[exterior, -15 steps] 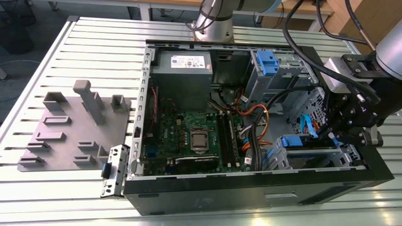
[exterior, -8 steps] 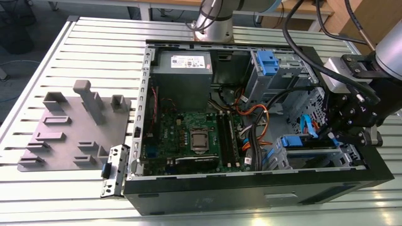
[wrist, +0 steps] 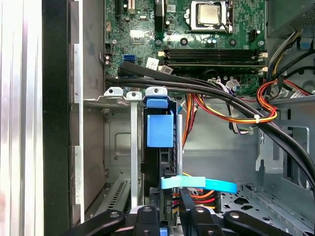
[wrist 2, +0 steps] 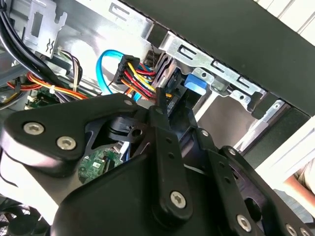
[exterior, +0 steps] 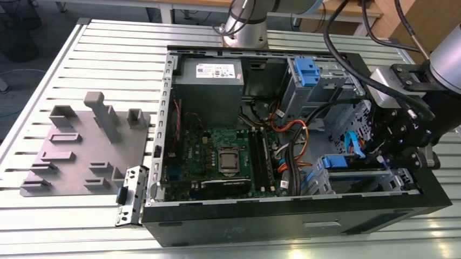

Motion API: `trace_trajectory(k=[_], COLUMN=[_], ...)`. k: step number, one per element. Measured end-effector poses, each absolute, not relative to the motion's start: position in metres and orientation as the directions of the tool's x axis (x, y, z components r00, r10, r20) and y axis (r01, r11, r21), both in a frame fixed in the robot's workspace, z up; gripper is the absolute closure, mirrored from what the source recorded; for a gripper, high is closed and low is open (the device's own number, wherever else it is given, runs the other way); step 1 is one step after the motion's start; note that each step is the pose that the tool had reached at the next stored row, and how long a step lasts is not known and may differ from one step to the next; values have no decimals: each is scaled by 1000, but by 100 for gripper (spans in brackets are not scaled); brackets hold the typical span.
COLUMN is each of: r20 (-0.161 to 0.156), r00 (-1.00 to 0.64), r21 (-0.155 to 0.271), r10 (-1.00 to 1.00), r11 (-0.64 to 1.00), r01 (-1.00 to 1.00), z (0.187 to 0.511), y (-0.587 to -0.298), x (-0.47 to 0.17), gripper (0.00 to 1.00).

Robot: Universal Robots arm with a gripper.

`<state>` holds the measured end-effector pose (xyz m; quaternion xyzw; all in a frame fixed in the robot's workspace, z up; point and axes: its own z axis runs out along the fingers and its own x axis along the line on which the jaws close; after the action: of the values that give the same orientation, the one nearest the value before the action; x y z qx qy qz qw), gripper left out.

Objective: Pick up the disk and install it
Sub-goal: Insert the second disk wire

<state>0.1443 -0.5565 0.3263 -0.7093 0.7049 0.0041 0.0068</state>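
Looking into the open computer case (exterior: 303, 226) on the slotted table (exterior: 108, 59), we find the gripper (exterior: 392, 154) lowered over the drive cage (exterior: 374, 178) at the case's corner nearest the exterior view's right. The disk (wrist: 160, 147) stands on edge inside that cage, in a slot beside the metal divider (wrist: 133, 147). Its long axis runs along the slot, from the motherboard (wrist: 197, 44) side toward the gripper. Its blue rail tab (wrist: 160, 130) faces the motherboard end, and its connector end points to the gripper. In the first wrist view the fingertips (wrist: 147, 216) sit just at that end, close beside the coloured power wires (wrist: 197, 199) and a light-blue data cable (wrist: 206, 184). We cannot tell whether the jaws are gripping the disk or merely resting narrow against it. A grey fixture plate (exterior: 79, 145) lies on the table, close beside the case.
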Motion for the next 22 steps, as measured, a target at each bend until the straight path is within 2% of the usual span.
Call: trace_trajectory(k=[13, 22], r20=[-15, -15], r00=[6, 6], r21=[-4, -8], r10=[-1000, -1000], r11=[-6, -6], r01=[-1000, -1000], z=[357, 358], y=[-556, -557], x=[144, 139], gripper=[70, 70])
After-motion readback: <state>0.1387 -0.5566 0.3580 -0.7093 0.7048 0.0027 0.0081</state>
